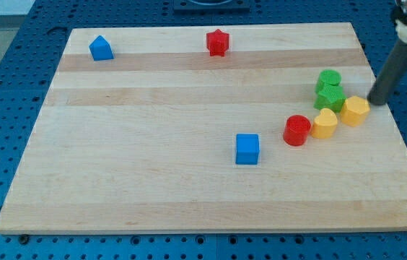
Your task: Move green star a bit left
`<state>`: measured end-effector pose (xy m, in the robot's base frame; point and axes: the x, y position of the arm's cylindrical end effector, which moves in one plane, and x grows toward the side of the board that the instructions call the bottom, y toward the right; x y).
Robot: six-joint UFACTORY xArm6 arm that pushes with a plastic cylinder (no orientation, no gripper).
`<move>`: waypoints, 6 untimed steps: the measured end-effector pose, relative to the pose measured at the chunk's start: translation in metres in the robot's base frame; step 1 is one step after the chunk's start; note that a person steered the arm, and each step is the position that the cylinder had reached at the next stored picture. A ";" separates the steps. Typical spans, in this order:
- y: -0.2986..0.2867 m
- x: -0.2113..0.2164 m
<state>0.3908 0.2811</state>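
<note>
The green star sits on the wooden board at the view's right, touching a green round block just above it. My tip is to the right of the green star, just right of the yellow hexagon block. The yellow hexagon lies between my tip and the green star's lower right side.
A yellow block and a red cylinder lie below-left of the green star. A blue cube sits near the middle bottom. A red star and a blue house-shaped block are near the view's top.
</note>
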 end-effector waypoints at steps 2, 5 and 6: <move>-0.017 -0.006; -0.114 0.021; -0.103 0.021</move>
